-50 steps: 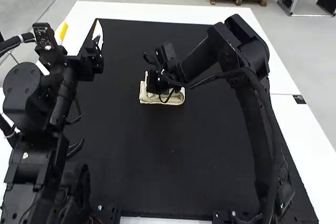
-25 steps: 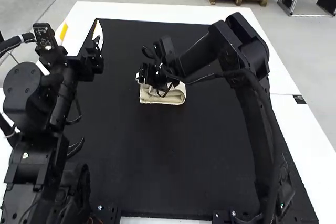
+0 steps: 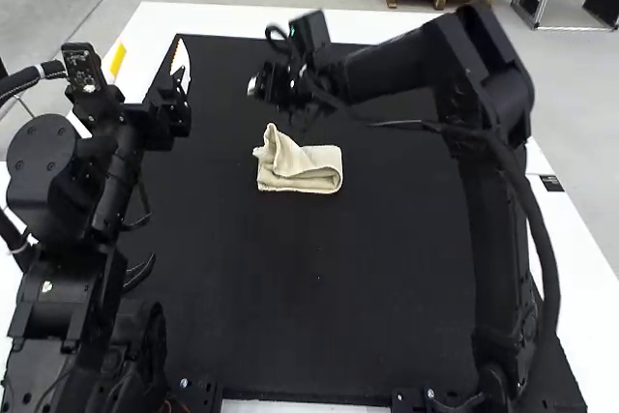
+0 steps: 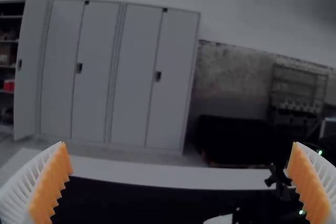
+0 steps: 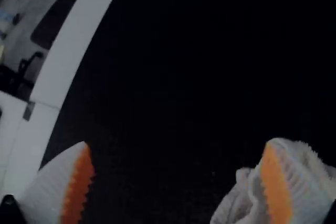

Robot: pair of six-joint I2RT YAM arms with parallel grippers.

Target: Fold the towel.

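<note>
My right pincer [image 5: 177,144] has just come away from the towel [image 3: 314,171], moving up and to the far side, where a moment ago it was down on the cloth. It is open and empty, its fingers wide apart. With the arm out of the way, the fold lies uncovered, and I judge the job nearly done but untidy: the left end has not settled flat.

The towel sits on the black mat [image 3: 290,287] over the white bench [image 3: 290,24], in the far half and near the middle. It is a small, thick oblong in layers, with a soft rounded bend at its right end and a fairly straight near edge. At the left, a loose flap [image 3: 275,149] stands up in a pointed, cone-like pleat. The cloth is cream and fuzzy, with a plush rim, dull against the dark mat.

My left pincer [image 4: 179,145] is open too, well off to the left of the cloth, its ribbed white fingers faced with toothed orange pads [image 4: 52,182]. Next I would press or tuck that pleat down; pinching too deep could drag the lower layers loose.
</note>
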